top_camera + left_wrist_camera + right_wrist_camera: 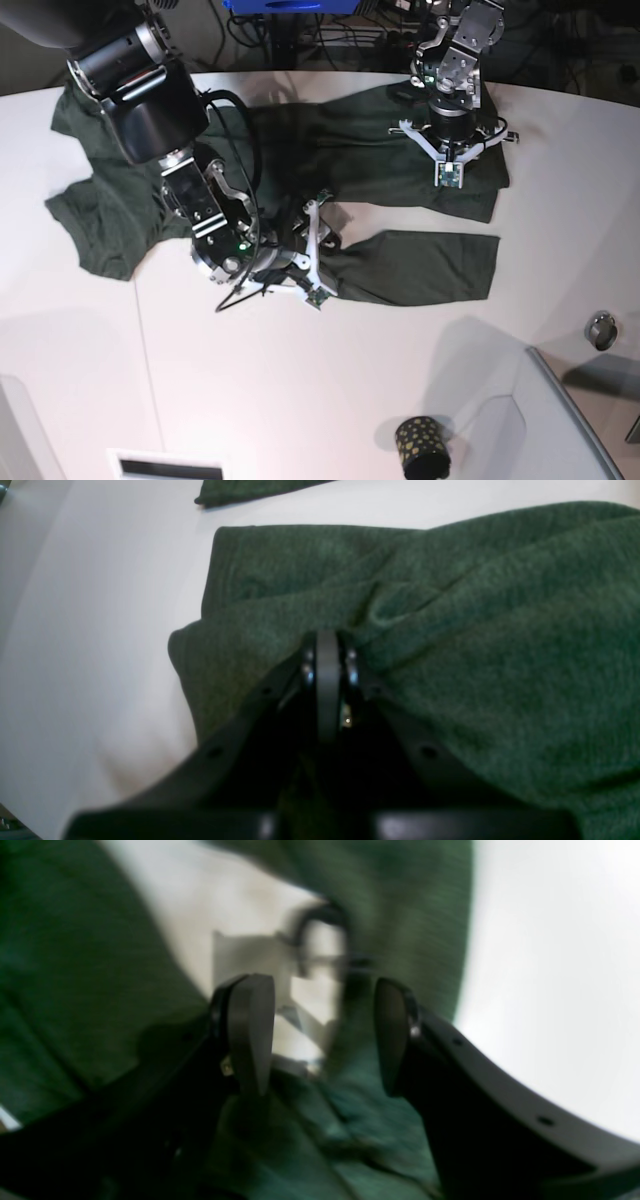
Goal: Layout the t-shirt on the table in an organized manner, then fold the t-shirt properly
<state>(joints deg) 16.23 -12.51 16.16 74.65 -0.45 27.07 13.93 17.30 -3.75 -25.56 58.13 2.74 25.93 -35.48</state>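
The dark green t-shirt [400,270] lies spread and partly doubled over across the white table [350,380], one sleeve at the far left. My left gripper [446,178] is at the shirt's back right part. In the left wrist view its fingers [327,640] are pressed together, with t-shirt [500,630] wrinkles converging at the tips. My right gripper [315,255] hovers low over the shirt's middle front edge. In the right wrist view the right gripper [325,1035] stands open, with loose t-shirt [75,965] cloth beneath the jaws and nothing pinched.
A small black gold-dotted cup [424,447] stands near the front edge. A grey raised panel [580,420] fills the front right corner, with a small metal ring [601,329] beside it. Cables and equipment run along the back edge.
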